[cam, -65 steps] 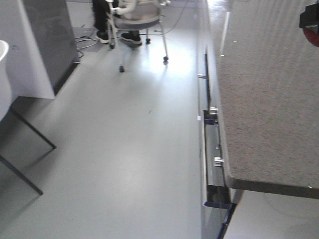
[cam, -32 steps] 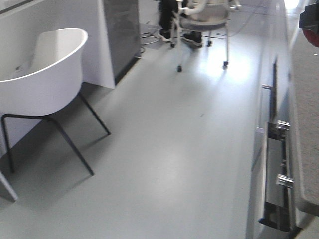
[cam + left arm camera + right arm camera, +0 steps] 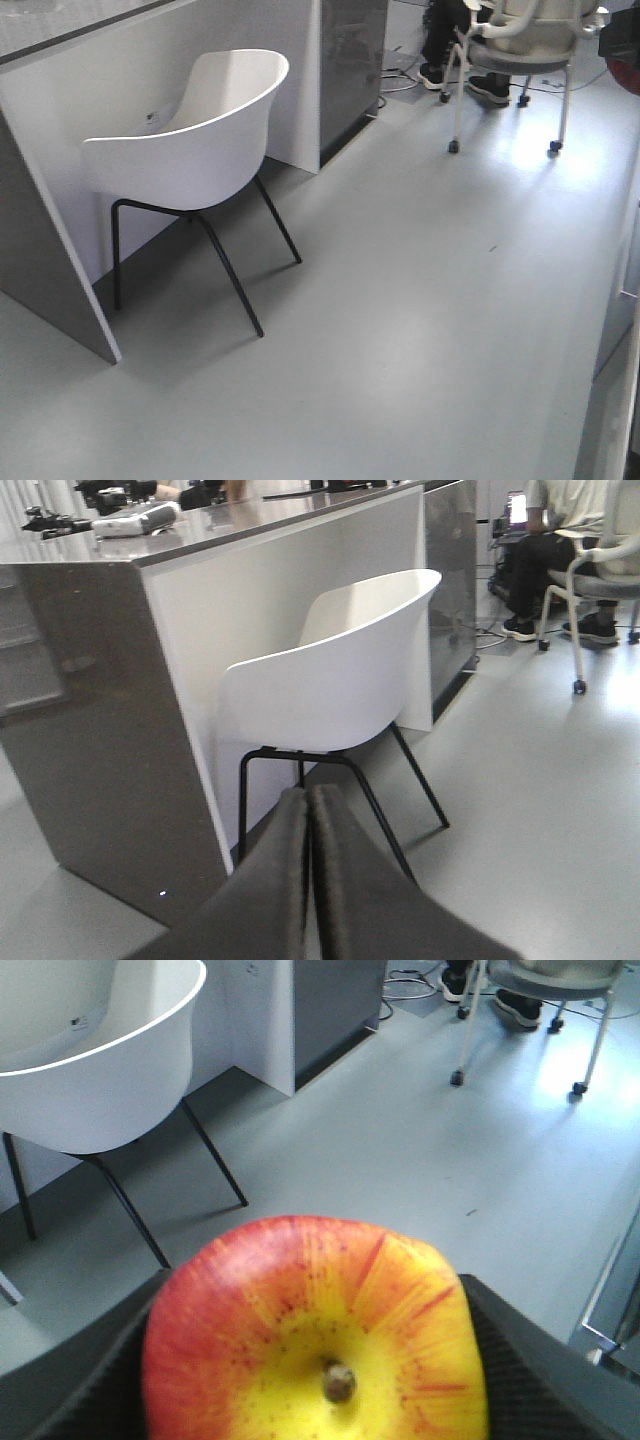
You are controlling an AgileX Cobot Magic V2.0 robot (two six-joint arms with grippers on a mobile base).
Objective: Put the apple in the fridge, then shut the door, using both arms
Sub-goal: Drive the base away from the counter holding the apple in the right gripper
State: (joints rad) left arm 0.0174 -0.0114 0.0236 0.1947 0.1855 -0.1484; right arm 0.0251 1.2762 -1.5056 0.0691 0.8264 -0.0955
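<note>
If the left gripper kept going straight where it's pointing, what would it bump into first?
Probably the white chair. The closed left gripper aims at its black legs, just under the seat. Depth is hard to judge from this view, though.

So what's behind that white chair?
Right behind the white chair is the white side panel of the counter, with a dark grey panel further along. The chair's shell hides the stretch of panel directly behind it.

Office-type lab space: a white shell chair [image 3: 195, 140] against a grey-topped counter [image 3: 300, 630], with a castored office chair [image 3: 525, 45] and loose floor cables [image 3: 398, 82] beyond that shell chair.
</note>
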